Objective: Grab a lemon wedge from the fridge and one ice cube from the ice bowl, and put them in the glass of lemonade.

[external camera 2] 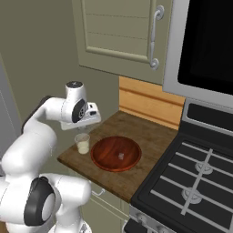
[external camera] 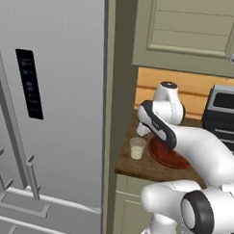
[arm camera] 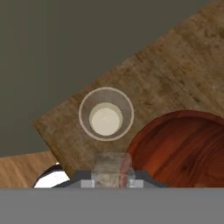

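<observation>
An ice cube (arm camera: 112, 168), clear and faintly glassy, sits clamped between the fingers (arm camera: 92, 183) of the gripper (arm camera: 112, 183), seen from the hand view just short of the glass of lemonade (arm camera: 106, 114). The cube's lower part is cut off by the fingertips, and its edges are hard to make out. The glass, a small clear round tumbler with pale liquid, stands near the corner of the wooden, grained countertop (arm camera: 175, 74), just beside the ice bowl (arm camera: 183, 144). The bowl is wide, shallow, reddish-brown and glossy; one small pale cube (external camera 2: 121, 156) lies inside it. The grey metal fridge (external camera: 51, 111) stands closed to the left of the countertop, its black panel (external camera: 29, 84) upright. The black stove (external camera 2: 191, 182) is cut off at right.
</observation>
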